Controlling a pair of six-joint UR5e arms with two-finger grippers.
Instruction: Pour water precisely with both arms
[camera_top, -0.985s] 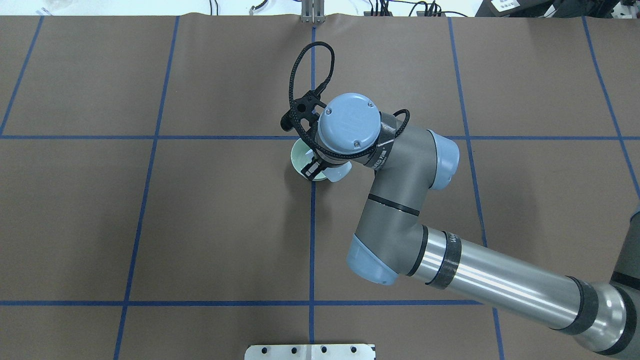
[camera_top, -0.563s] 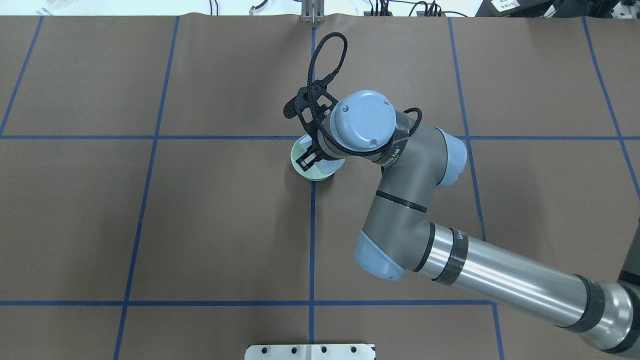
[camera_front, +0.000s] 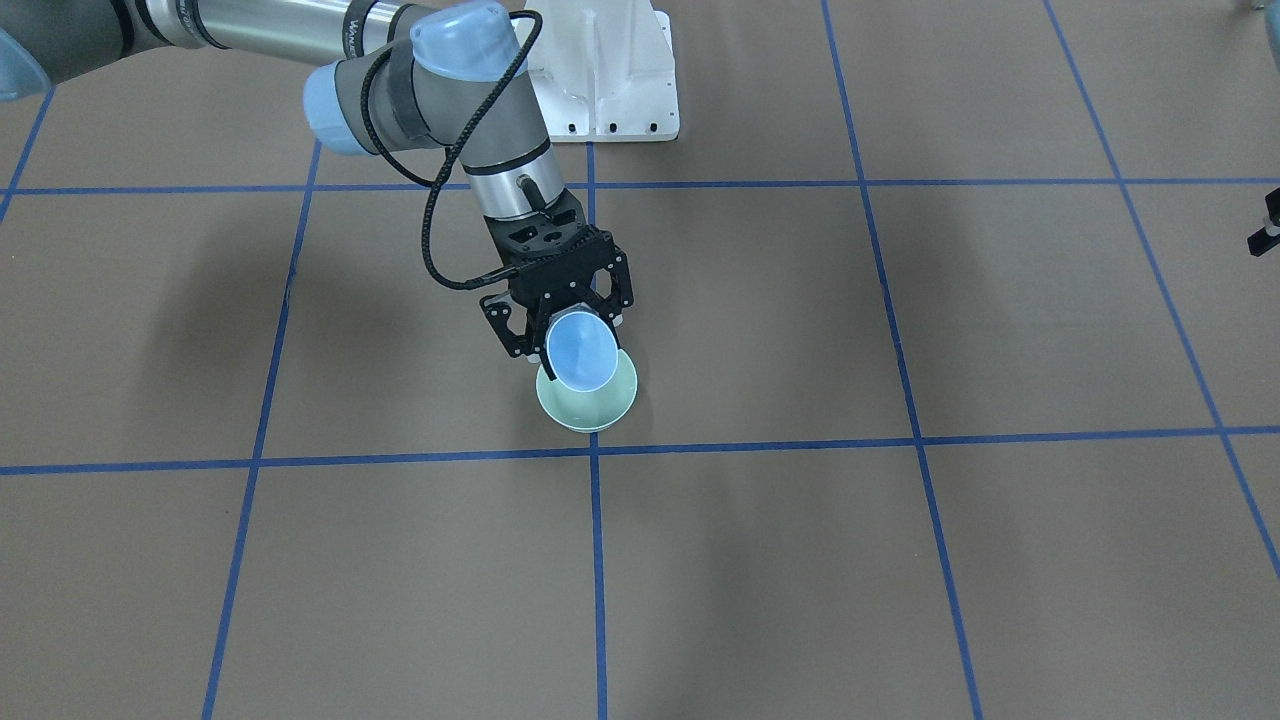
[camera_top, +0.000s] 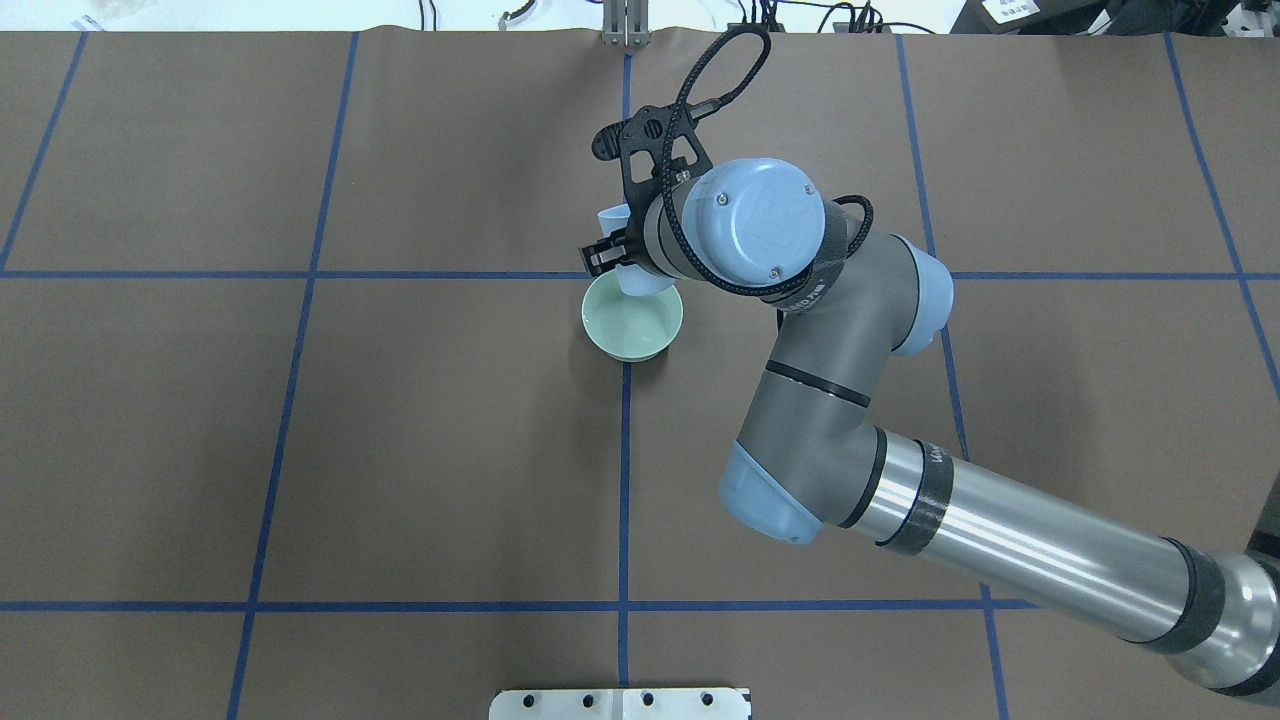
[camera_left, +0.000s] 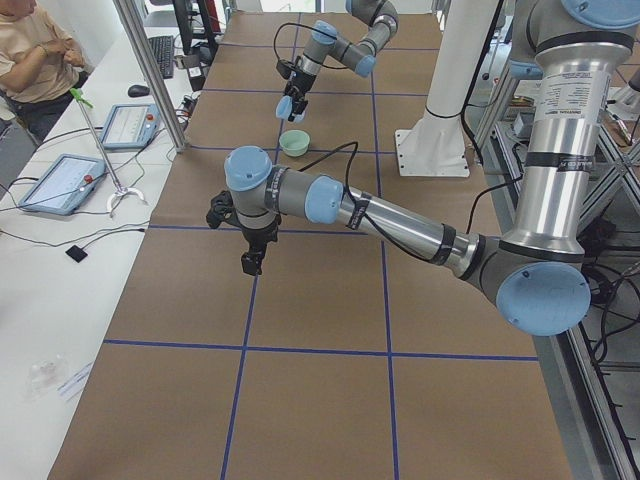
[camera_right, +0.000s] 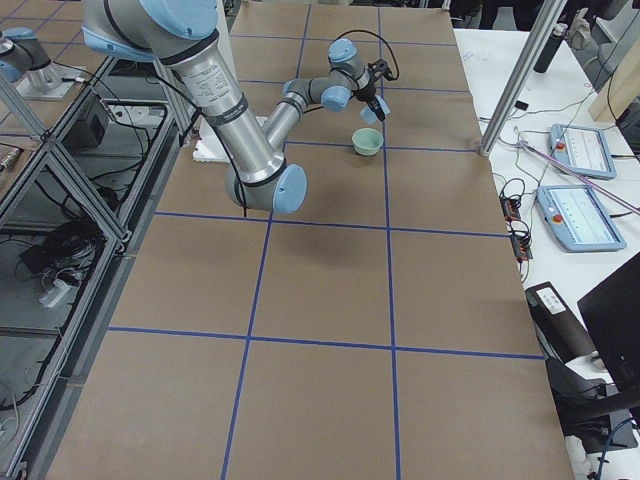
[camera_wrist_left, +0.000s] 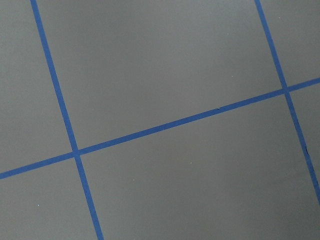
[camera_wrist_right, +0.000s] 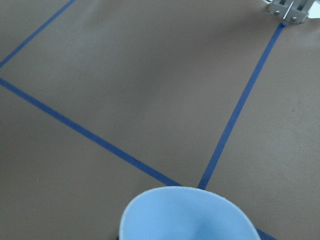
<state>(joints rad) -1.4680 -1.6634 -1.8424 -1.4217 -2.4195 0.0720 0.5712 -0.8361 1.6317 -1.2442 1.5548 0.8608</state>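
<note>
The right tool (camera_front: 566, 318), black with skeletal linkage fingers, is pinching a small light blue cup (camera_front: 581, 352) of smooth matte plastic. The cup is tipped so that its oval mouth faces the operators' side, and it hangs above the far rim of a pale green bowl (camera_top: 633, 318). The bowl is round, glossy and shallow, and it sits on the brown paper-like surface (camera_top: 450, 450) just beside a crossing of blue tape lines (camera_top: 624, 420).

The right arm (camera_top: 960, 530), a tube of brushed silver metal with rounded light blue joint caps, reaches in from the right, and a braided black cable (camera_top: 715, 60) loops above its wrist.

The left tool (camera_left: 252, 262) hangs over bare surface well to the left of the bowl; its fingers are spread.
</note>
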